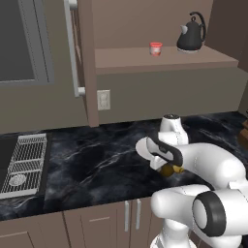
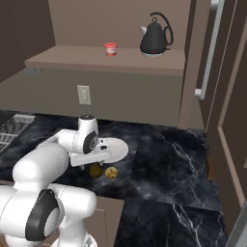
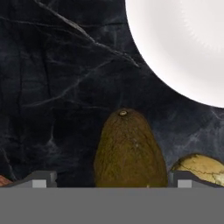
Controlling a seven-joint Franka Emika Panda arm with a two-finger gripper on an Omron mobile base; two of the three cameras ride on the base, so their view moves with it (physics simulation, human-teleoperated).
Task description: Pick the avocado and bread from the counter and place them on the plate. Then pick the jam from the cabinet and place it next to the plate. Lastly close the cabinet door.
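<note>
The claw point(image 3: 112, 179) hangs low over the dark marble counter point(image 1: 97, 160), and in the hand view its two dark finger tips point(image 3: 40, 179) stand wide apart, one on each side of the avocado point(image 3: 129, 151), so it is spread and is not pinching anything. The avocado lies on the counter between the tips with its stem end pointing away from the hand; I cannot tell if the tips touch it. Just beside the avocado, at the lower right of the hand view, sits the round yellowish bread point(image 3: 199, 168). In the right base view the two pieces lie next to each other on the counter, near the front edge. The white plate point(image 3: 183, 48) rests on the counter close behind them, apart from both, and it is partly covered by the white arm point(image 1: 203, 162) in the base views. The cabinet door point(image 2: 212, 53) stands open, and on the shelf inside stands the small jam jar point(image 1: 155, 49) with a red lid, a little to the side of a black kettle point(image 1: 191, 34). A metal rack point(image 1: 24, 164) lies at the far left of the counter.
</note>
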